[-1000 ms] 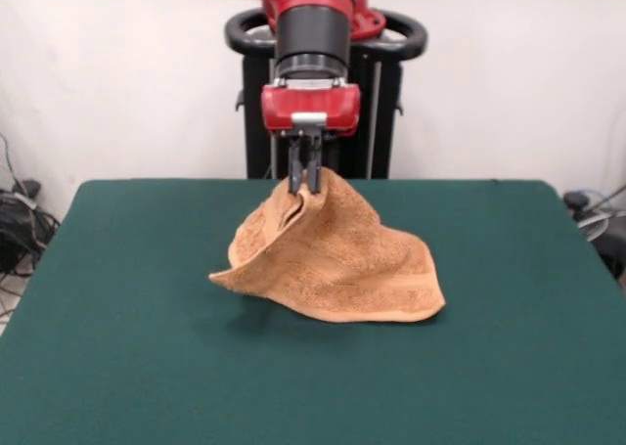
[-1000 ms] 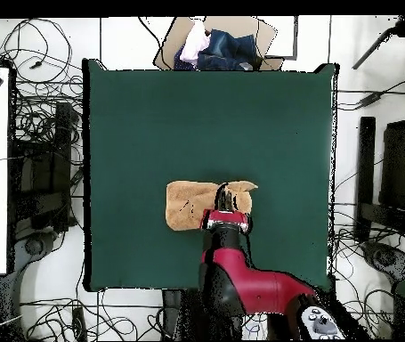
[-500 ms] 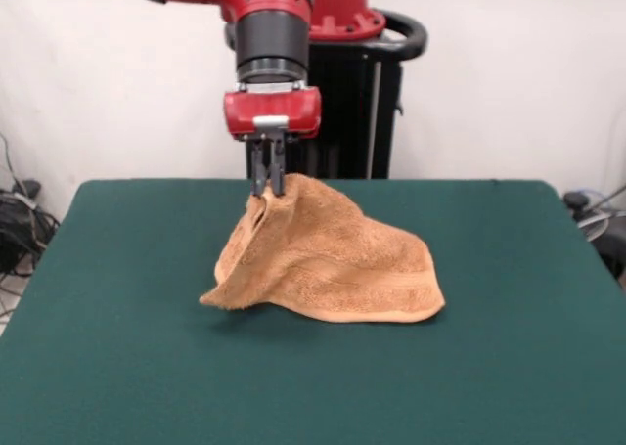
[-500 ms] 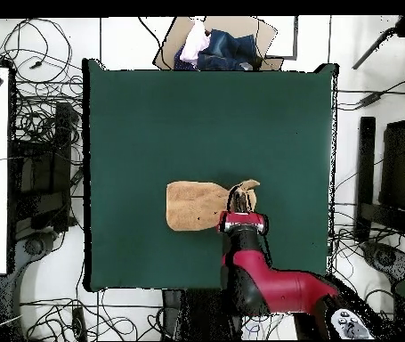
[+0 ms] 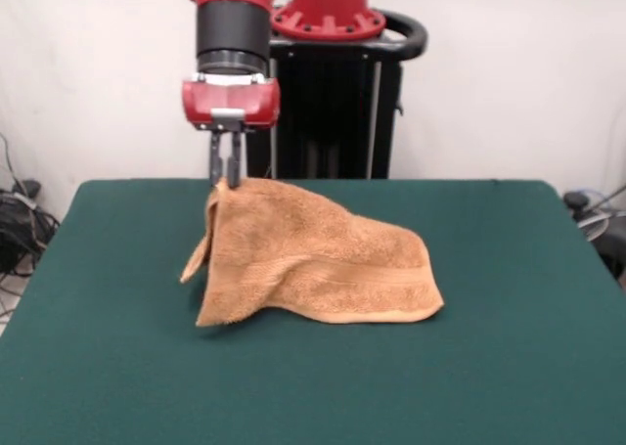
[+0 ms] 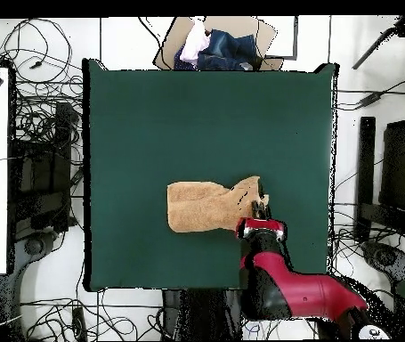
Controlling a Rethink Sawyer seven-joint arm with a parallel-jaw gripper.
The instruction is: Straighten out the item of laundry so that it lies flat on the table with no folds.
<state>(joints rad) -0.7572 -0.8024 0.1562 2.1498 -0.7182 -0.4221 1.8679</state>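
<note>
The item of laundry [image 5: 323, 264] is an orange-tan terry towel. One corner is pulled up off the table [image 5: 509, 367] while its right part rests on the green surface. My gripper [image 5: 225, 179] is shut on that raised corner, at the towel's upper left in the front view. A folded flap hangs down below the held corner. Seen from overhead, the towel [image 6: 207, 205] stretches left from the gripper [image 6: 261, 210], which sits at its right end. Part of the towel's held corner is hidden under the gripper head.
A cardboard box with clothes [image 6: 214, 44] stands beyond the table's far edge in the overhead view. Cables and equipment [image 6: 36, 134] surround the table on the floor. The robot's black pedestal [image 5: 333, 103] rises behind the table.
My gripper has moved left in the front view, carrying the towel's corner. The towel has stretched out wider and its fold has opened further.
</note>
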